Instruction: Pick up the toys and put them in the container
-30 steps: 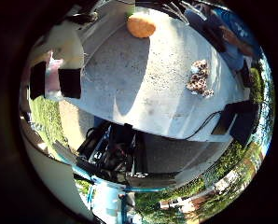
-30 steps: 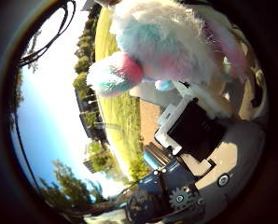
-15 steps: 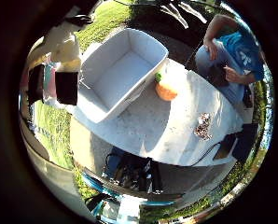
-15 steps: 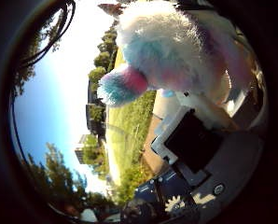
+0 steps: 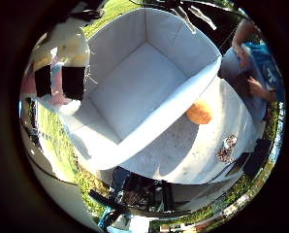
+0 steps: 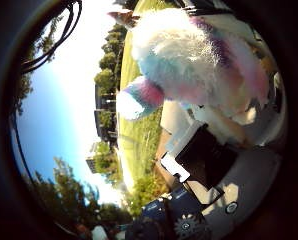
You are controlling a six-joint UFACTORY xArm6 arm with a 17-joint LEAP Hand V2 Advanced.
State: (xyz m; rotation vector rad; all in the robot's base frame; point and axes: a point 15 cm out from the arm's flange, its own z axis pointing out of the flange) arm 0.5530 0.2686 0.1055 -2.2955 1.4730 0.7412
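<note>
A fluffy white, pink and blue plush toy (image 6: 194,62) fills much of the right thumb side palm view, held close against the palm by my hand's white and black fingers (image 6: 211,150). In the right little finger side palm view a large white container (image 5: 144,83) lies below the hand, open and with nothing in it. The plush toy (image 5: 55,70) and a black finger part (image 5: 75,83) show at that view's edge, beside the container. An orange toy (image 5: 199,114) and a small brown patterned toy (image 5: 226,149) lie on the grey table (image 5: 178,150) outside the container.
A person in a blue top (image 5: 261,68) sits at the table's far side. The robot's dark base (image 5: 140,189) stands by the table edge. Grass (image 6: 137,130), trees and buildings lie around.
The hand with the plush toy has moved over the white container, which now fills much of the little finger side view. The toy stays in the hand.
</note>
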